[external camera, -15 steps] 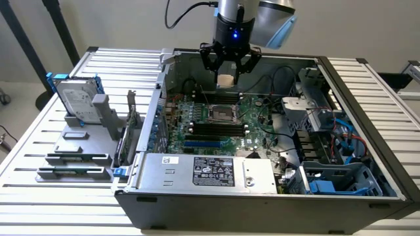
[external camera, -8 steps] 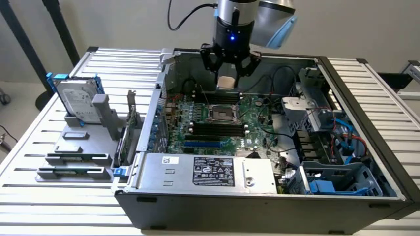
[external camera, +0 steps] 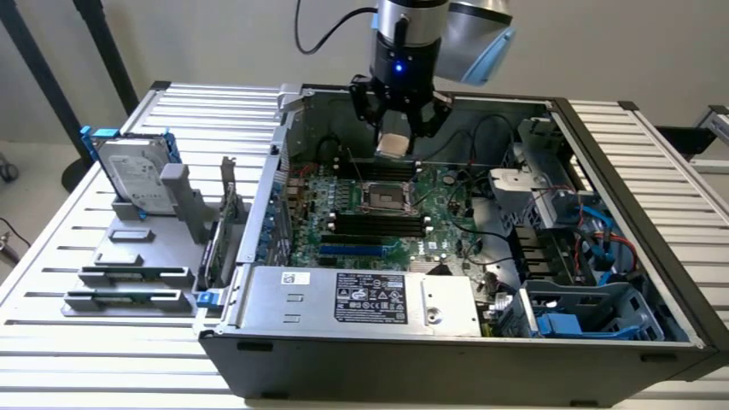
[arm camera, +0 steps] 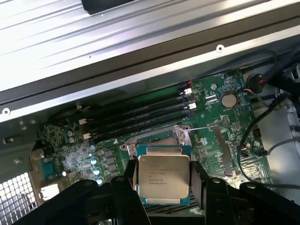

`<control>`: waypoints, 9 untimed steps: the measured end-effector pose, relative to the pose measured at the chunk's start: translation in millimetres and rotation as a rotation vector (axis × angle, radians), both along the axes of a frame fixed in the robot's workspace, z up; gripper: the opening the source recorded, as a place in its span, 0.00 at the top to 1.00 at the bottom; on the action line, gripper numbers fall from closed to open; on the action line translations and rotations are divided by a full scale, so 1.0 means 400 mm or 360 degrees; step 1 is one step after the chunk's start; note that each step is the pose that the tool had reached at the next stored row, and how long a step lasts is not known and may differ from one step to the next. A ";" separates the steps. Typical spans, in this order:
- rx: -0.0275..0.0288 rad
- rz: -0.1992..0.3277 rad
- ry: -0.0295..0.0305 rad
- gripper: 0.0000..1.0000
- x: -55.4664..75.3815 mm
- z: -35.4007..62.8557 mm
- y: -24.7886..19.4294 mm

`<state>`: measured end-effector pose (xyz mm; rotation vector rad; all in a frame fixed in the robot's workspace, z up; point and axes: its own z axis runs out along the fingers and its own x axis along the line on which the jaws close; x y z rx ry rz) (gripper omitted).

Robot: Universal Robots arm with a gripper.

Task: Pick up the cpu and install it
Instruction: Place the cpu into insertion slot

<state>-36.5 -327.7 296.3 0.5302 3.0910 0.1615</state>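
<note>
While between jaws, silvery square cpu

Black gripper with two blocky black fingers. Above the fingers, a blue light glows on its body, below a silver arm with a pale blue cap and a black cable.

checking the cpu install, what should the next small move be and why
Probably a short, slow descent toward the open socket, trimming sideways on the way. The gripper grips the cpu by two opposite edges, well above the motherboard. In the wrist view the socket frame pokes out past one edge of the chip, so they may not be lined up yet.
</note>
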 end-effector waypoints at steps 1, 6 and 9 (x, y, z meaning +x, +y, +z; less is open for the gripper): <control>0.00000 -0.0021 -0.00001 0.45 0.000 0.002 0.000; -0.00021 -0.0135 0.00000 0.45 0.000 0.004 0.000; -0.00032 -0.0214 0.00000 0.45 0.000 0.003 0.000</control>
